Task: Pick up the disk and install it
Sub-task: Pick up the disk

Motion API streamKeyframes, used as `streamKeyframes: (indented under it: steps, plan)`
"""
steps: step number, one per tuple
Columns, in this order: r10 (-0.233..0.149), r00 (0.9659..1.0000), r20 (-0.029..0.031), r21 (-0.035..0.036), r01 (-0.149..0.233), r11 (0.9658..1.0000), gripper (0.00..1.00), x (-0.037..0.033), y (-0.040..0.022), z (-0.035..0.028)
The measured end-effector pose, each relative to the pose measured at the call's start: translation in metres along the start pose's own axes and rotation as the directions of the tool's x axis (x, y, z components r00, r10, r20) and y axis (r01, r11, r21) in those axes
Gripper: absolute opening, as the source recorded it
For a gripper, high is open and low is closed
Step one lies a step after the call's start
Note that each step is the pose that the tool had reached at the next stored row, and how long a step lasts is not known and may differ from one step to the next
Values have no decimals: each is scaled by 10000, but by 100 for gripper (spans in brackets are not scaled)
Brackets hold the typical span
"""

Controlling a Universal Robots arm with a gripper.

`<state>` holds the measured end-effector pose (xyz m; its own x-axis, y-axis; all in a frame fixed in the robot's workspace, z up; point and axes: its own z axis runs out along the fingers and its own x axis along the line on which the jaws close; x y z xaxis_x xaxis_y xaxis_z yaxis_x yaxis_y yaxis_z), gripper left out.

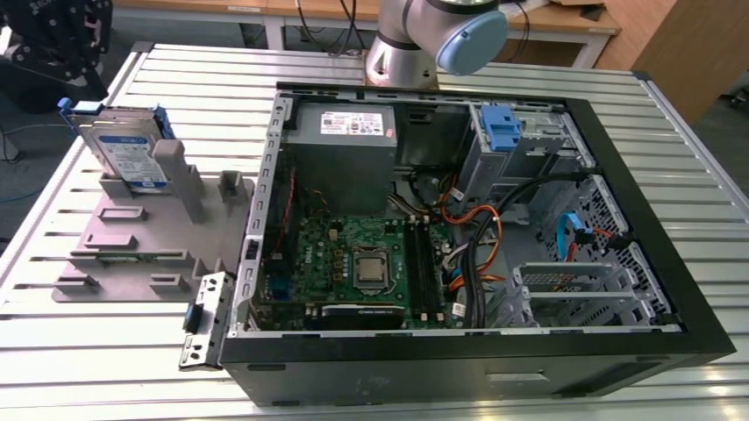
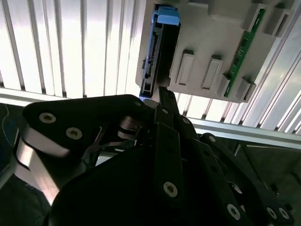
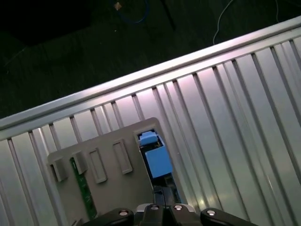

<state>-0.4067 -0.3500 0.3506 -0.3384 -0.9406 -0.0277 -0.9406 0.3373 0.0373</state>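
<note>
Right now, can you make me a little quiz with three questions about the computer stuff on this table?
1. True or false: the disk already sits inside the computer case.
2. What does the disk stand in? A) a grey holder B) a blue bowl C) a cardboard box
3. Fill in: the plastic rails on the disk are coloured ____.
Key: 1 false; 2 A; 3 blue.

Silver, blue-railed disk [image 1: 124,149] upright in grey stand [image 1: 131,226]
</note>
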Motion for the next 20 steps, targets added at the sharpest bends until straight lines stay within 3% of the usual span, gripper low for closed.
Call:
streamKeyframes:
  steps: [5,10,14,19,20]
  plan:
    - [-897,9960,-33,-27,897,9960,11,0,0,4]
    - [-1798,9837,-63,-56,1797,9837,11,0,0,8]
    - [-2515,9678,-85,-82,2514,9678,11,0,0,12]
    - [-3360,9418,-110,-116,3358,9418,11,0,-1,20]
    - [-3468,9379,-113,-122,3467,9379,11,0,-1,21]
